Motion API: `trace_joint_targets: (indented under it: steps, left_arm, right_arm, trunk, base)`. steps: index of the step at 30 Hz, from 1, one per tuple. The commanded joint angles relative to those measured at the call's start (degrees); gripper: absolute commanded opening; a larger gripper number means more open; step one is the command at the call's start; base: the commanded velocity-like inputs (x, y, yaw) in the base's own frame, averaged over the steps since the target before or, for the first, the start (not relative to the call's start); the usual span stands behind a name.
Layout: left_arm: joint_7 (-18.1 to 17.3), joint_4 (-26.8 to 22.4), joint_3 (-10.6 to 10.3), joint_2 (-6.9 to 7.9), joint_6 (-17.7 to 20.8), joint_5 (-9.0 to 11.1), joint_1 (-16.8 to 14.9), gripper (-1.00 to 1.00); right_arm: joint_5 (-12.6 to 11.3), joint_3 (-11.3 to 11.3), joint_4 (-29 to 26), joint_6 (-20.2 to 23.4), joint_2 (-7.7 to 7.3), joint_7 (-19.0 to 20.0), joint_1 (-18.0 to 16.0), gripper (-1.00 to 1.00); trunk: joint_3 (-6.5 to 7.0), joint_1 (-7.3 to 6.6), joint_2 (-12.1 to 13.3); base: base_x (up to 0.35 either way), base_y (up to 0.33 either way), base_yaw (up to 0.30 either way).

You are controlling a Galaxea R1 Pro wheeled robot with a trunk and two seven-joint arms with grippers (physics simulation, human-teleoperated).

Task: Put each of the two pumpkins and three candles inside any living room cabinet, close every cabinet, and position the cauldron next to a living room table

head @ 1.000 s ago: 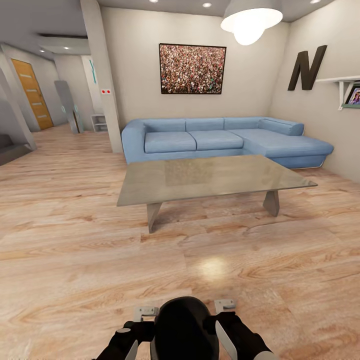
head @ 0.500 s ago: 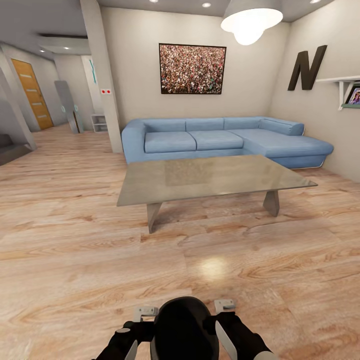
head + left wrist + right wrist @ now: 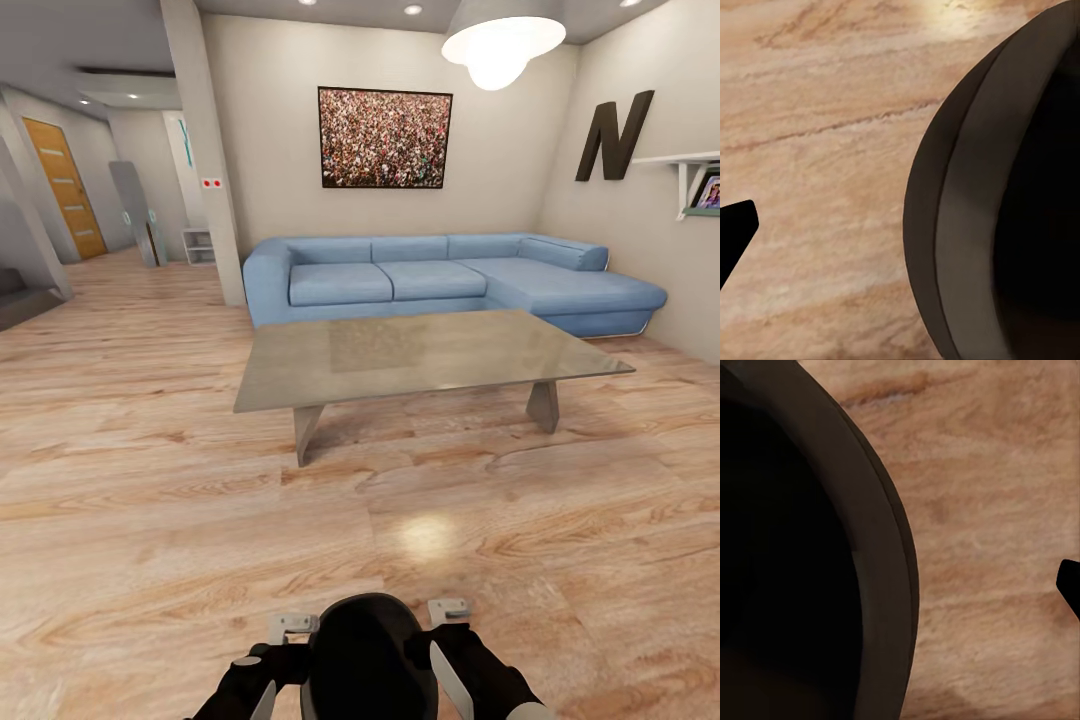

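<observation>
A round black cauldron [image 3: 366, 660] sits at the bottom of the head view, close against my trunk, between my two black forearms. My left gripper [image 3: 262, 692] is at its left side and my right gripper [image 3: 452, 680] at its right. In the left wrist view the cauldron's rim [image 3: 960, 225] is near, with one dark fingertip [image 3: 735, 229] well apart from it over bare floor. The right wrist view has the same rim [image 3: 881, 562] and one fingertip [image 3: 1071, 585] far off it. Each second finger is hidden. The pumpkins, candles and cabinet are out of view.
A low grey glass-topped coffee table [image 3: 420, 355] stands ahead on the wood floor. Behind it a blue corner sofa [image 3: 440, 275] lines the back wall. A pillar [image 3: 205, 150] and a hallway with a door [image 3: 65, 185] lie at the left. Open floor separates me from the table.
</observation>
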Motion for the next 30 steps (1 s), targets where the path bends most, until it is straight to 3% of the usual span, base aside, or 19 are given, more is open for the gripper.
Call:
trace_joint_targets:
  steps: [1,10,27,30]
  left_arm:
    - [0.4,-0.1,-0.3,0.01,0.3,0.6,0.0,1.00]
    - [-5.8,-0.1,-0.3,0.15,0.2,0.5,0.0,1.00]
    - [-6.3,-0.1,-0.2,0.16,0.0,0.4,0.0,1.00]
    - [-6.3,-0.1,-0.2,0.14,0.0,0.4,0.0,1.00]
  right_arm:
    - [-0.6,0.5,-0.1,0.3,-0.04,-0.5,0.0,1.00]
    - [-0.6,0.5,-0.2,0.3,-0.03,-0.5,0.0,1.00]
    - [-0.6,0.5,-0.2,0.2,-0.03,-0.4,0.0,1.00]
    - [-0.6,0.5,-0.2,0.2,-0.01,-0.4,0.0,1.00]
  trunk:
    - [-0.05,-0.01,0.0]
    - [-0.05,-0.01,0.0]
    - [-0.72,0.07,-0.1]
    - [-1.38,0.14,-0.1]
  base:
    - [0.000,0.000,0.000]
    - [0.000,0.000,0.000]
    - [0.000,0.000,0.000]
    - [0.000,0.000,0.000]
